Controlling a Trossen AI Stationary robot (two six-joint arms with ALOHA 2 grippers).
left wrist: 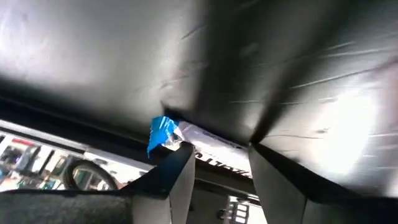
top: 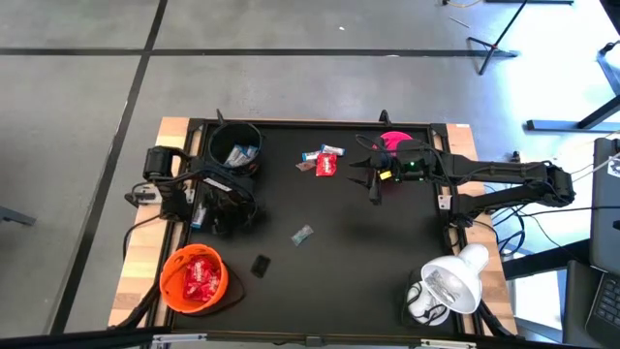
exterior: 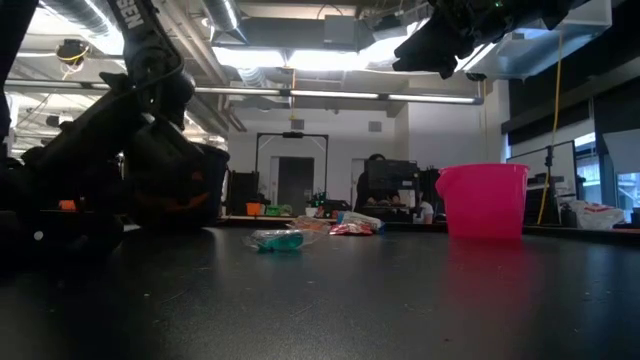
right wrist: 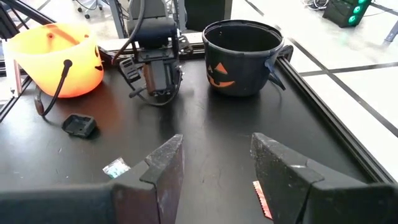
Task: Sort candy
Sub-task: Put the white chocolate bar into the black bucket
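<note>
Sitting at the near left corner, the orange bowl (top: 194, 279) holds red candy (top: 201, 278). Farther in, a small flat black object (top: 260, 265) and one blue-and-white sweet (top: 302, 234) lie on the black table (top: 349, 262). The left gripper (left wrist: 214, 165) is open at a blue-and-white wrapped sweet (left wrist: 163, 134) beside the black bowl (top: 236, 150). The right gripper (top: 372, 184) hovers with fingers spread near the far pile of sweets (top: 324, 160) and the pink bowl (top: 392, 142).

The table (top: 339, 252) has a black top with a pale wooden edge. The orange bowl (top: 194, 279) holds shiny red candy (top: 201, 278). The black bowl (right wrist: 241, 56) bears an orange pumpkin face. The pink bowl (exterior: 483, 200) is plain. A blue-and-white candy (top: 302, 235) lies mid-table.
</note>
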